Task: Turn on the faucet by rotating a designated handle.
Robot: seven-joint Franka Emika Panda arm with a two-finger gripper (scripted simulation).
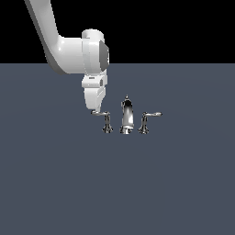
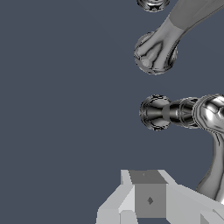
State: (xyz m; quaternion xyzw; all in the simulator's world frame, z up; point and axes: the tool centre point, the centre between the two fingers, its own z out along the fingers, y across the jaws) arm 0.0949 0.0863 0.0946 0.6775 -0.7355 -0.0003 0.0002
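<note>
The chrome faucet stands on the grey floor with its tall curved spout in the middle. The handle, the lever on the exterior view's left, has a thin arm reaching left from its short post. My gripper hangs down from above, its tip touching the outer end of that arm. Its fingers look pressed together, with nothing between them. In the wrist view the handle is seen from above. Its arm curves past my gripper, and the spout's base lies beyond.
The twin lever stands on the exterior view's right of the spout, its arm pointing right, and only its base shows in the wrist view. The white arm comes down from the upper left. A flat grey floor surrounds the faucet.
</note>
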